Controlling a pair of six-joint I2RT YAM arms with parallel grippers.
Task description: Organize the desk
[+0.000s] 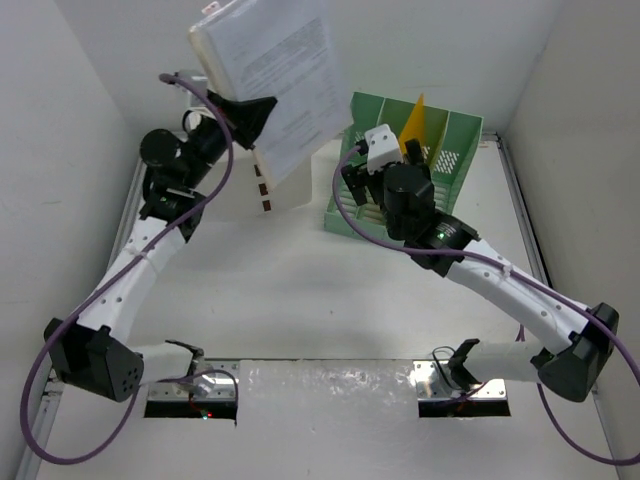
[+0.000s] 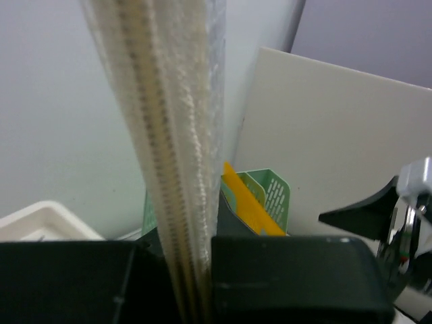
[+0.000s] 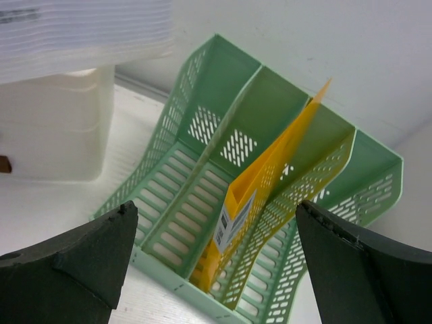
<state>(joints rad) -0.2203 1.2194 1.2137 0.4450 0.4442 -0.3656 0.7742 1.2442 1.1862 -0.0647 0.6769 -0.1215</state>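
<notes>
The desk [image 1: 300, 290] is a white tabletop with silver rails. My left gripper [image 1: 250, 112] is shut on a thick stack of papers in a clear sleeve [image 1: 275, 75], held high above the back left. In the left wrist view the stack [image 2: 172, 135] stands edge-on between my jaws [image 2: 196, 283]. My right gripper [image 1: 362, 185] is open and empty just in front of the green slotted file rack [image 1: 445, 150]. In the right wrist view the rack [image 3: 202, 182] holds a yellow folder [image 3: 270, 182] in a middle slot, between my gripper's spread fingertips [image 3: 216, 250].
A white drawer box [image 1: 285, 180] stands at the back left, under the held papers; it also shows in the right wrist view [image 3: 54, 128]. White walls close in the left, back and right sides. A foil-covered strip [image 1: 330, 385] lies along the near edge.
</notes>
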